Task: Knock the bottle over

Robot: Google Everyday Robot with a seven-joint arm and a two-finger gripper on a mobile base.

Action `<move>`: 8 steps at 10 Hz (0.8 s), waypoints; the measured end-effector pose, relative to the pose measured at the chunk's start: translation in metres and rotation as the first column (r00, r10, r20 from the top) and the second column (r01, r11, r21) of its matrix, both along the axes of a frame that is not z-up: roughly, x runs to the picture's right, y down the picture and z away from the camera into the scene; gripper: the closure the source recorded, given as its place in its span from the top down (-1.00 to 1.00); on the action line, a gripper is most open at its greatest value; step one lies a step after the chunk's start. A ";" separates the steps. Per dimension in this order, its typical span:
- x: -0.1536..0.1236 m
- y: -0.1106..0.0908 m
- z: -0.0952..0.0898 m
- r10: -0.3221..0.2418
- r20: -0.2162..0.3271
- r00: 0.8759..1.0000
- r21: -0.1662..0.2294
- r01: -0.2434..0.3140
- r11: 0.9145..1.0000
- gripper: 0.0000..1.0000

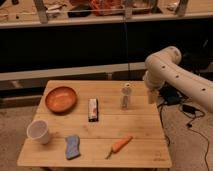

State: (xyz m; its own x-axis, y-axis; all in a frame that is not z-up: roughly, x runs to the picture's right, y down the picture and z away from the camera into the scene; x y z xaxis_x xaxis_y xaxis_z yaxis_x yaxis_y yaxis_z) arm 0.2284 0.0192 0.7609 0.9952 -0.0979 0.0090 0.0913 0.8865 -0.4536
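The bottle (pixel 126 96) is slim, greyish and translucent with a white cap, and it stands upright on the right half of the wooden table (pixel 140 125). My gripper (pixel 151 95) hangs from the bent white arm (pixel 162 65) just past the table's right edge. It is level with the bottle and a short gap to its right, not touching it. Its jaws are open and hold nothing.
An orange bowl (pixel 61 98) sits at the back left, with a white cup (pixel 40 131) near the front left. A red-and-white bar (pixel 93 109) lies mid-table. A blue sponge (pixel 72 146) and a carrot (pixel 120 145) lie near the front edge. Cables (pixel 192 117) trail on the floor at right.
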 end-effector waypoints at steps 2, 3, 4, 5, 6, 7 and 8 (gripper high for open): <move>-0.003 -0.001 0.001 -0.007 0.004 1.000 0.000 0.007 1.000 0.60; -0.005 -0.001 0.002 -0.011 0.007 1.000 0.001 0.011 1.000 0.60; -0.009 -0.003 0.004 -0.016 0.015 1.000 0.000 0.016 1.000 0.60; -0.015 -0.004 0.006 -0.023 0.022 1.000 -0.002 0.023 1.000 0.60; -0.017 -0.005 0.008 -0.027 0.025 0.999 -0.002 0.027 1.000 0.60; -0.019 -0.006 0.009 -0.033 0.031 0.999 -0.003 0.033 0.999 0.60; -0.020 -0.006 0.010 -0.035 0.035 0.999 -0.004 0.035 0.999 0.60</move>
State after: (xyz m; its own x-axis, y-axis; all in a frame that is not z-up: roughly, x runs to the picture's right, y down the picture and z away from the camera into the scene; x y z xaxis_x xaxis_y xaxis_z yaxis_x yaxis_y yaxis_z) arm 0.2084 0.0132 0.7713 0.9902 -0.1326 0.0439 0.1380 0.8804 -0.4537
